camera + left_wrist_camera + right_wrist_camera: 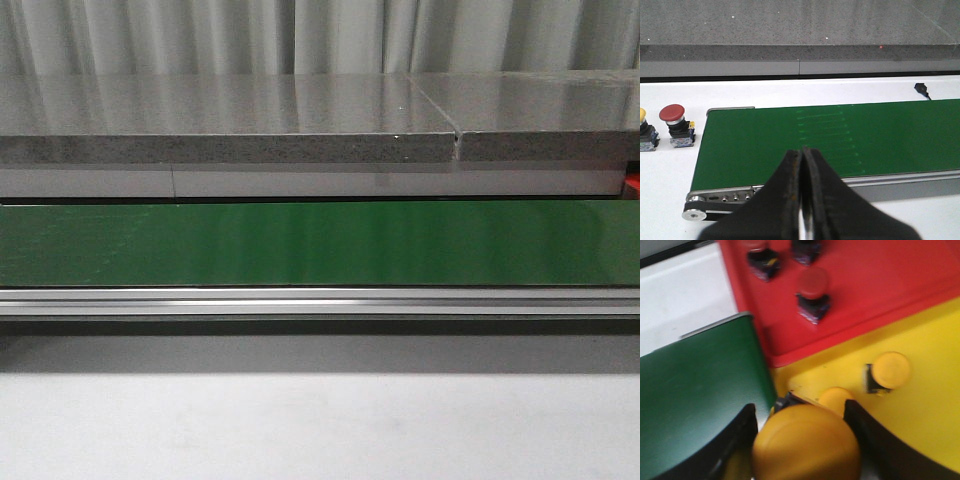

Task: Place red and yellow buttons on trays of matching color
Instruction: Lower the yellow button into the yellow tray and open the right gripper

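My right gripper is shut on a yellow button, whose big cap fills the space between the fingers; it hangs over the near corner of the yellow tray by the belt's end. Two more yellow buttons lie on that tray. The red tray beside it holds three red buttons; one shows in full. My left gripper is shut and empty over the green belt's near edge. A red button and part of a yellow button stand on the white table off the belt's end.
The green conveyor belt runs across the front view with a metal rail before it and a grey counter behind. Neither arm shows in the front view. A black cable end lies on the white table.
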Robot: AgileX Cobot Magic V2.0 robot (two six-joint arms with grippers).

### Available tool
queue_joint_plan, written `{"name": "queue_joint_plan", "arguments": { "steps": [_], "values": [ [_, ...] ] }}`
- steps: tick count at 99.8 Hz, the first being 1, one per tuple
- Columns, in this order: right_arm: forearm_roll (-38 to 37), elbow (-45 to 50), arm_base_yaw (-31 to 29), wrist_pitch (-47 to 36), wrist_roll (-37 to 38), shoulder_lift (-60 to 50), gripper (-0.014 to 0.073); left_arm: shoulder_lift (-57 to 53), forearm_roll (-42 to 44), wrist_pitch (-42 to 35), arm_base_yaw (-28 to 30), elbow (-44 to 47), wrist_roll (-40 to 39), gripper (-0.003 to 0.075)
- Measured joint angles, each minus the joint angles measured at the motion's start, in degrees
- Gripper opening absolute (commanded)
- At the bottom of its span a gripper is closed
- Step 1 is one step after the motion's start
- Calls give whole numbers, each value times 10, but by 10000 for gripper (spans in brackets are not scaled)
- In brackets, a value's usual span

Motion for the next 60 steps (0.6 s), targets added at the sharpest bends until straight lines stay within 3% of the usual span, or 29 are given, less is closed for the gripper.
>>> {"name": "queue_joint_plan", "arguments": {
  "steps": [22,60],
  "values": [
    [-25,32,-64,-48,69,0,129,0,0,0,0,0,0,-19],
    [-26,122,-99,-99,78,0,129,0,0,0,0,0,0,-19]
  ]
}}
